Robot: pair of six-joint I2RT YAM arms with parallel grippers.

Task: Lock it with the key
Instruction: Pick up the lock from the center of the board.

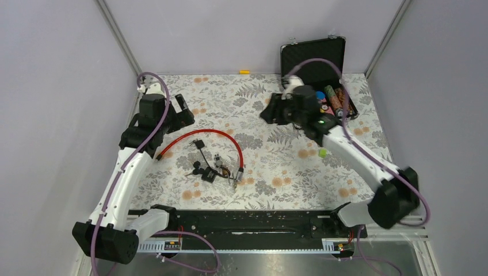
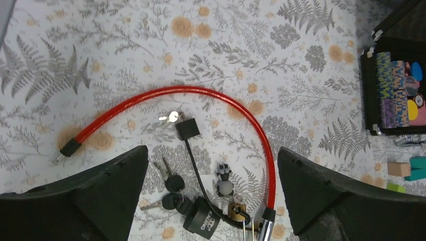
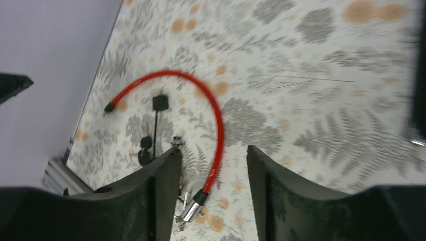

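A red cable lock lies in an arc on the floral table, its silver end next to a small brass padlock. A black lock body with a thin black cable sits beside two black-headed keys. Another silver key lies by a black square tag. My left gripper hangs open high above the keys, holding nothing. My right gripper is half open and empty too, raised at the back right and looking toward the red cable and its silver end.
An open black case with coloured chips stands at the back right, also in the left wrist view. A small green block lies right of centre, near a wooden block. A yellow piece sits at the back edge.
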